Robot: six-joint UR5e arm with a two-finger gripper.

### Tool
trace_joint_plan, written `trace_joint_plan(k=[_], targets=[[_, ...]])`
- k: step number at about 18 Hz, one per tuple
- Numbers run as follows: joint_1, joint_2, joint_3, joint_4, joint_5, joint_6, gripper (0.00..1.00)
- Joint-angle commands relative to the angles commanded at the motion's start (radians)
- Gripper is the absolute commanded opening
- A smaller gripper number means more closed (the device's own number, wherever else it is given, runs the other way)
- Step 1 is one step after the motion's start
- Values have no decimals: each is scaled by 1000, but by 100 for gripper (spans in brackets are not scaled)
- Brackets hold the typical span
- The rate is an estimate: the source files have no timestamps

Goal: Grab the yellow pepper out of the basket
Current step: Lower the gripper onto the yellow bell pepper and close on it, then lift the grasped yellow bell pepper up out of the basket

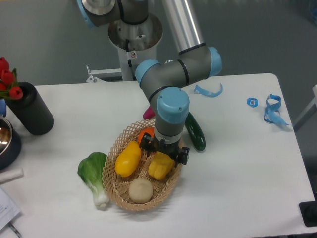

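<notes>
My gripper [164, 150] sits directly above the pepper [160, 166] in the basket [124, 198]; the cucumber [194, 134] lies right of it on the bench [237, 163].

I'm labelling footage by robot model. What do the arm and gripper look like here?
The arm is made of smooth silver-grey tubular links with rounded dark grey joint housings and light blue end caps. The gripper is a compact black unit with two short black fingers. No cables or readable markings are visible on them.

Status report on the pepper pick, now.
Gripper directly over the yellow pepper, fingers hidden, grasp unconfirmed. Pepper sits in the basket. Orange and yellow oval fruit close beside it.
</notes>
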Motion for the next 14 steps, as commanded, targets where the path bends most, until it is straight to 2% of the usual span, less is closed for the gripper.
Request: trace_joint_plan(k=[4, 5, 7, 8, 9, 11, 14], targets=[[-2, -12, -2, 6, 0, 3, 100], [-2, -14, -2, 8, 0, 5, 97], [-3, -14, -2, 6, 0, 5, 77], [-5, -14, -2, 6, 0, 5, 62], [-3, -14, -2, 6, 0, 5, 55], [-3, -11, 0, 2, 0, 3, 13], [6, 0, 5, -3, -12, 2, 11]])
